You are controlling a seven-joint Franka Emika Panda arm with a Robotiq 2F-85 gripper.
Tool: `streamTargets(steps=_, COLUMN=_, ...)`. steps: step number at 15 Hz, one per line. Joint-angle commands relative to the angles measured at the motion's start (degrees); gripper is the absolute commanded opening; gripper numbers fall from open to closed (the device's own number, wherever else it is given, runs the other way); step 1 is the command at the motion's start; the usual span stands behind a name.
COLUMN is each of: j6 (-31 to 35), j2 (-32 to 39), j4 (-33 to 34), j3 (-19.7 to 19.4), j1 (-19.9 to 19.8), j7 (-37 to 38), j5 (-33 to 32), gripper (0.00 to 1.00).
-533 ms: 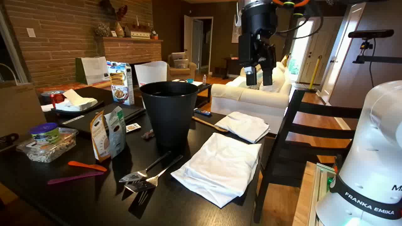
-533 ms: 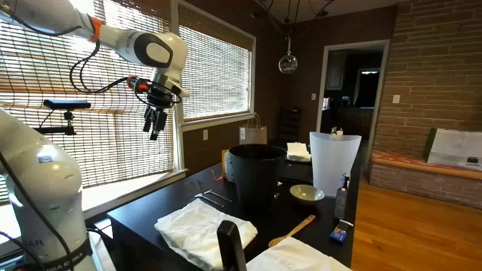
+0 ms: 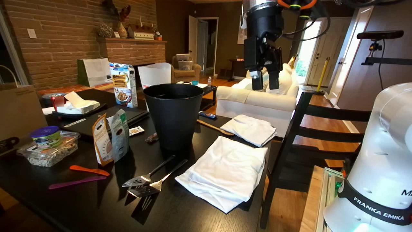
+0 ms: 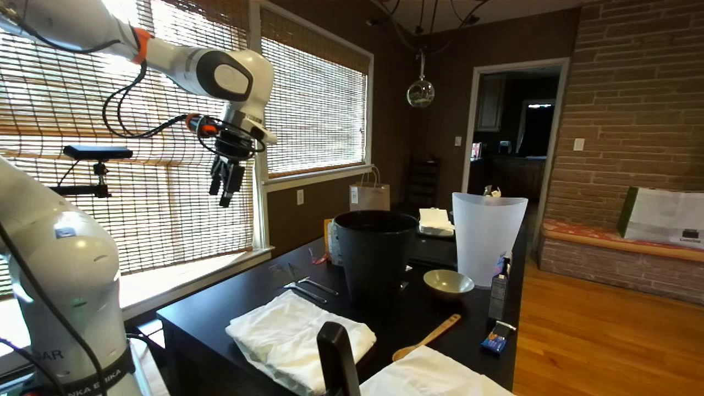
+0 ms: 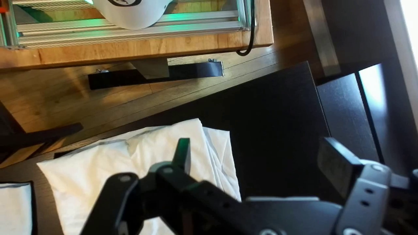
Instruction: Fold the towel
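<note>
Nearest in wrist view: black two-fingered gripper [image 5: 258, 156], aloft, jaws wide apart. Lower, larger white rectangular cloth towel [image 3: 225, 170], creased, layered, lying on black wooden table [image 3: 180, 216]. Past towel, in an exterior view: black tapered plastic bin [image 3: 173, 119], upright; smaller folded white cloth [image 3: 248, 129]; farther, cream fabric sofa [image 3: 256, 103].

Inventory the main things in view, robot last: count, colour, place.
Table: 1, black, foreground
Towel: 1, white, near table edge
Smaller cloth: 1, white, beside towel
Round bin: 1, black, on table
Bowl: 1, olive, near round bin
Translucent bin: 1, white, near bowl
Wooden spoon: 1, brown, beside smaller cloth
Metal spatulas: 2, silver, beside towel
Pouches: 2, orange-white and grey-green, near round bin
Plastic knives: 2, orange and purple, near pouches
Food box: 1, multicoloured, on table
Gripper: 1, black, above table level
Arm: 1, white, beside table
</note>
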Motion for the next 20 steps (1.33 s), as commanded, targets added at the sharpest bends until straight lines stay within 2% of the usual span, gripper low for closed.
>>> streamTargets(steps=1, j6=2.7, j2=3.3, j4=-1.9, j3=2.6, j1=-0.3, j7=-1.5, j5=-1.2, gripper=1.00)
streamTargets(steps=3, j6=7.1, j2=4.8, j4=-3.8, j3=4.7, j1=0.2, j7=-1.8, j5=-3.1, gripper=1.00)
streamTargets(steps=7, j6=20.4, j2=7.3, j4=-8.6, j3=8.8, j1=1.8, j7=-2.1, j5=-9.6, gripper=1.00)
streamTargets(steps=10, j6=31.2, j2=9.0, j4=-13.4, j3=10.2, j1=3.1, j7=-0.8, j5=-10.9, gripper=1.00)
streamTargets(steps=14, j6=42.5, j2=12.5, j4=-18.0, j3=11.3, j1=3.5, j7=1.3, j5=-11.8, gripper=1.00)
streamTargets(steps=16, j6=46.4, j2=14.7, j4=-19.4, j3=11.7, j1=3.1, j7=2.3, j5=-12.9, gripper=1.00)
streamTargets(steps=18, j6=47.5, j2=19.1, j4=-18.7, j3=12.4, j1=2.6, j7=3.0, j5=-15.8, gripper=1.00)
streamTargets(steps=19, j6=45.3, j2=15.3, j4=-18.9, j3=10.7, j1=3.9, j7=1.6, j5=-13.5, gripper=1.00)
streamTargets(steps=20, j6=45.3, j2=16.4, j4=-18.8, j3=10.6, j1=4.0, j7=1.7, j5=-13.7, gripper=1.00)
